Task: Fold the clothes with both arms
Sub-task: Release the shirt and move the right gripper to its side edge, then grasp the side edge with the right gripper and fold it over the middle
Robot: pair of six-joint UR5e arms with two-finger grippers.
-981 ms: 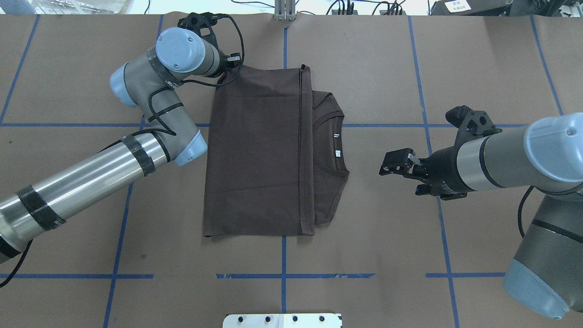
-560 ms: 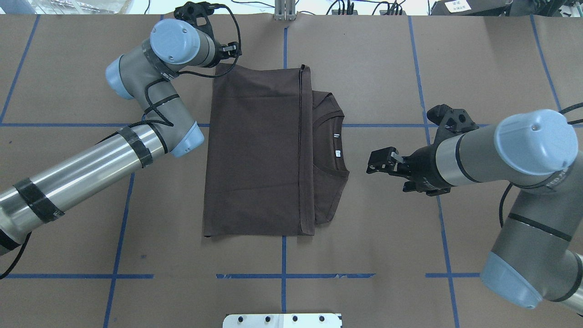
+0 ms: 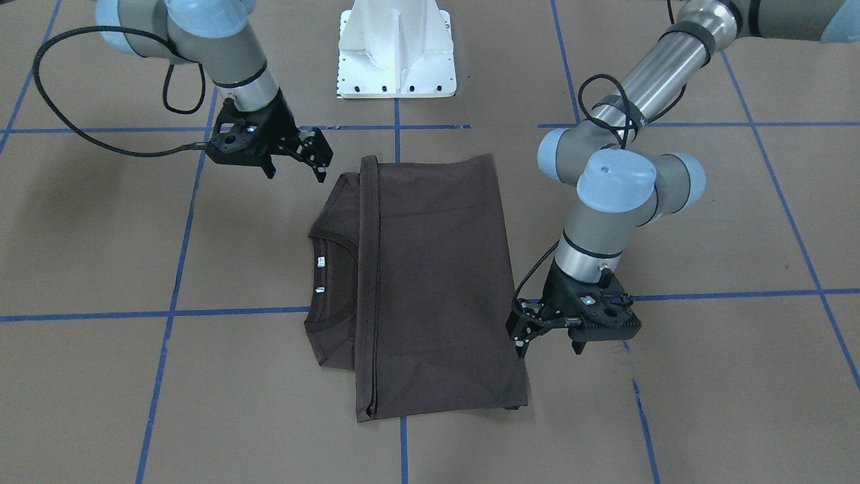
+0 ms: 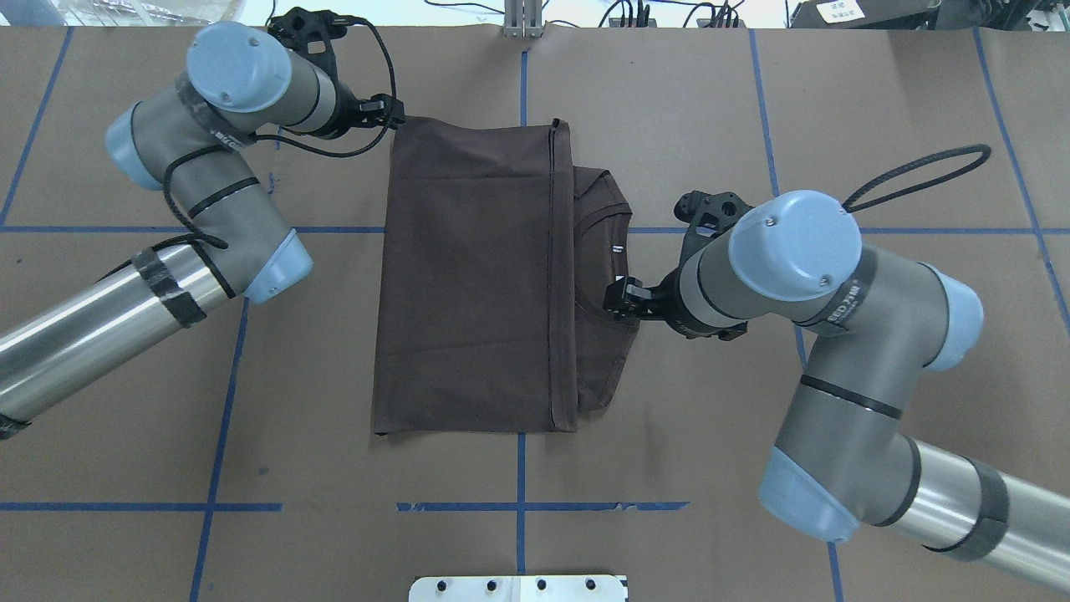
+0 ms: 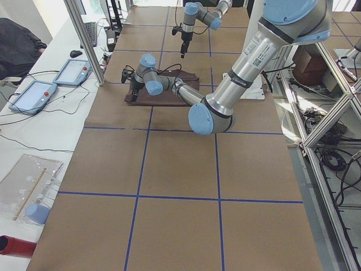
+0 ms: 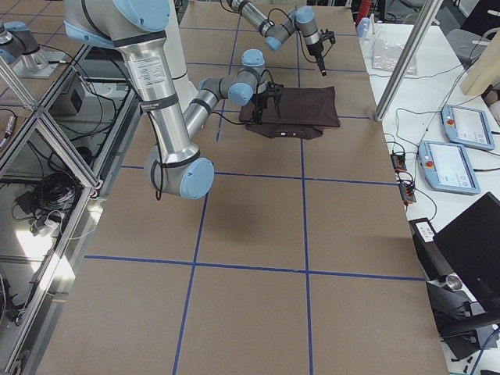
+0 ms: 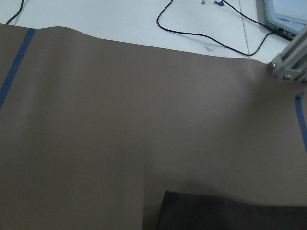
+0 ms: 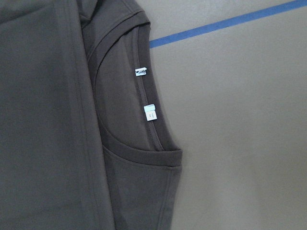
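The dark brown T-shirt (image 4: 476, 276) lies flat and folded lengthwise on the brown table, its collar (image 8: 144, 105) with two small white tags sticking out on my right side. My right gripper (image 3: 295, 171) hovers open beside the collar edge, above the table (image 4: 620, 301). My left gripper (image 3: 547, 344) stands open just outside the shirt's far left corner (image 4: 380, 113), mostly hidden under its wrist in the overhead view. The left wrist view shows only that corner of the T-shirt (image 7: 230, 211); neither wrist view shows fingers. Nothing is held.
Blue tape lines (image 4: 518, 507) grid the paper-covered table. The white base pedestal (image 3: 396, 54) stands at the robot's side. Beyond the far edge are an aluminium post (image 5: 84, 39), two tablets (image 5: 72, 72) and loose cables (image 7: 206, 28).
My right arm swung in from the right until its gripper reached the collar. My left wrist shifted left, moving its gripper from over the shirt's corner to just outside it.
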